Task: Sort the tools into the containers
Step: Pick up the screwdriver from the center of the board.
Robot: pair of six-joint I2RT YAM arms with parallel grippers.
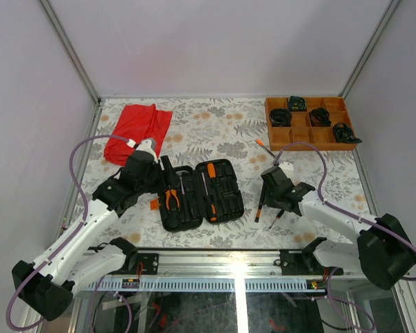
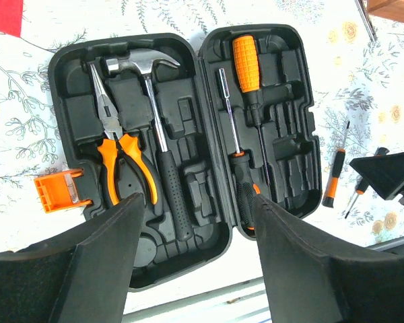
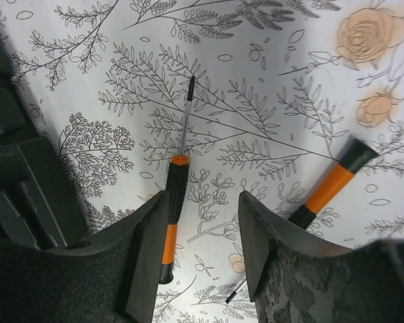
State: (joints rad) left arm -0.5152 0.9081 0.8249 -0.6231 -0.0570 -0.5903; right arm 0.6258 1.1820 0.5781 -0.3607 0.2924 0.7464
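The black tool case (image 1: 201, 194) lies open at the table's middle. It shows in the left wrist view (image 2: 188, 222) holding a silver-headed hammer (image 2: 155, 121), orange-handled pliers (image 2: 118, 151), an orange-handled screwdriver (image 2: 246, 64) and a thinner one (image 2: 230, 128). My left gripper (image 2: 195, 208) is open and empty above the case. My right gripper (image 3: 202, 202) is open and empty, low over the cloth, right of the case. A thin screwdriver (image 3: 176, 192) lies just inside its left finger. A second one (image 3: 330, 188) lies beyond its right finger. A third one (image 1: 265, 148) lies farther back.
An orange-brown wooden tray (image 1: 308, 135) with black coiled bundles stands at the back right. A red cloth (image 1: 137, 130) lies at the back left. The case's orange latch (image 2: 57, 192) sticks out on its left. The metal rail (image 1: 229, 260) runs along the near edge.
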